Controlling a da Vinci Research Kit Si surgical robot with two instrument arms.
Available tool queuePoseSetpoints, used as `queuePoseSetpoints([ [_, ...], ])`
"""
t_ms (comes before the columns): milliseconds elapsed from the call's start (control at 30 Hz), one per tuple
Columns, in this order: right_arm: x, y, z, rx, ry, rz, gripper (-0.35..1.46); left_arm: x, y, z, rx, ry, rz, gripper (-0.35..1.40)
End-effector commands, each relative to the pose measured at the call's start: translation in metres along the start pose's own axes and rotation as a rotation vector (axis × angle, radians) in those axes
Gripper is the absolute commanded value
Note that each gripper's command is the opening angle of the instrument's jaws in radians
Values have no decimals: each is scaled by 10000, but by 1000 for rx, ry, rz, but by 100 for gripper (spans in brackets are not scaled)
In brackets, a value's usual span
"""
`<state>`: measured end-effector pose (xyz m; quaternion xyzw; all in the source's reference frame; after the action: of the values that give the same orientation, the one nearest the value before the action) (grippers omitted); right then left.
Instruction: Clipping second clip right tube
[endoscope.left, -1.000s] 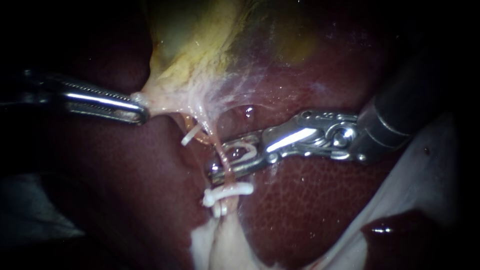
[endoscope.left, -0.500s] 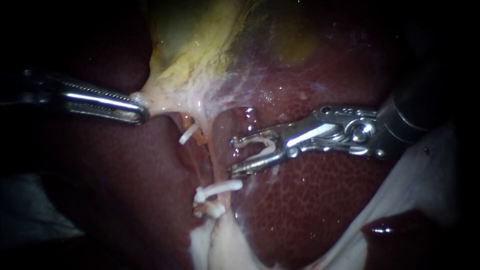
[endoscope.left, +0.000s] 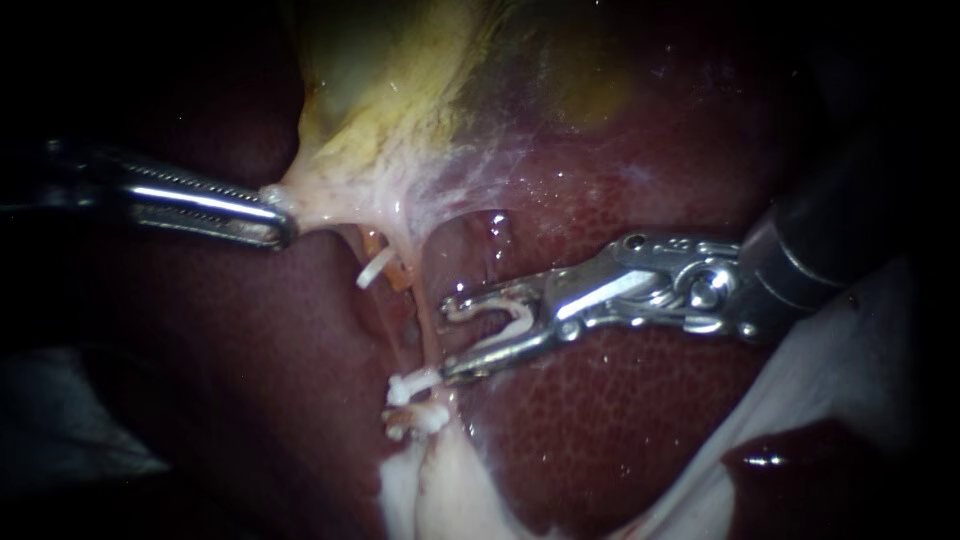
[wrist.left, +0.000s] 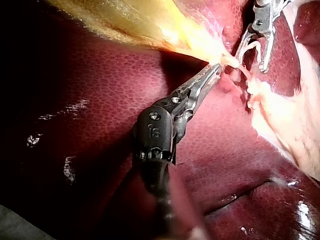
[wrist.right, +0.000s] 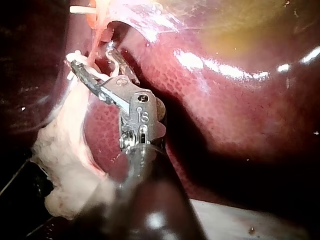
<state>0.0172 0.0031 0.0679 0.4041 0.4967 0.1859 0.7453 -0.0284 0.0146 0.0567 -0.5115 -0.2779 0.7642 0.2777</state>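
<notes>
- left instrument: comes in from the left. its pincer is clenched on the pale lower edge of the gallbladder and holds it out to the left, over the liver.
- right instrument: comes in from the right. its pincer is spread wide and grasps a white loaded clip, which sits open against both halves.
- right tube: a thin pink strand, taut, running from the gallbladder's edge down to pale fatty tissue. it lies at the tips of the right pincer; i cannot tell whether it is inside the opening.
- seated clip: white, across the tube's lower end, right by the pincer's lower tip.
- far clip: white, on a strand further left, apart from the work.
- handling, by judgement: the tube looks soft, wet, slippery and easy to tear, and almost weightless. it is best not pinched or pulled. straddle it squarely on the bare stretch just above the seated clip, with the full width inside the clip before closing.
</notes>
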Motion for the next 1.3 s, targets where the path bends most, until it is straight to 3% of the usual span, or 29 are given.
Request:
queuePoseSetpoints([
  [33, -1, 0, 4, -3, -1, 1, 48, 0, 0, 0, -1, 0, 0, -35],
  [200, -2, 0, 20, 16, 11, 19, 48, 0, 0, 0, -1, 0, 0, -35],
  [467, 3, -7, 54, 125, 47, 60, 47, 0, -1, 0, -1, 0, 0, -35],
  [667, 7, -12, 72, 128, 55, 57, 47, 0, -1, 0, -1, 0, 0, -35],
  [1100, 22, -42, 56, 165, 89, 107, 39, 0, -5, -2, -2, 0, 0, -35],
  [1300, 25, -43, 55, 168, 91, 138, 25, -1, -5, -2, -3, 0, 0, -35],
])
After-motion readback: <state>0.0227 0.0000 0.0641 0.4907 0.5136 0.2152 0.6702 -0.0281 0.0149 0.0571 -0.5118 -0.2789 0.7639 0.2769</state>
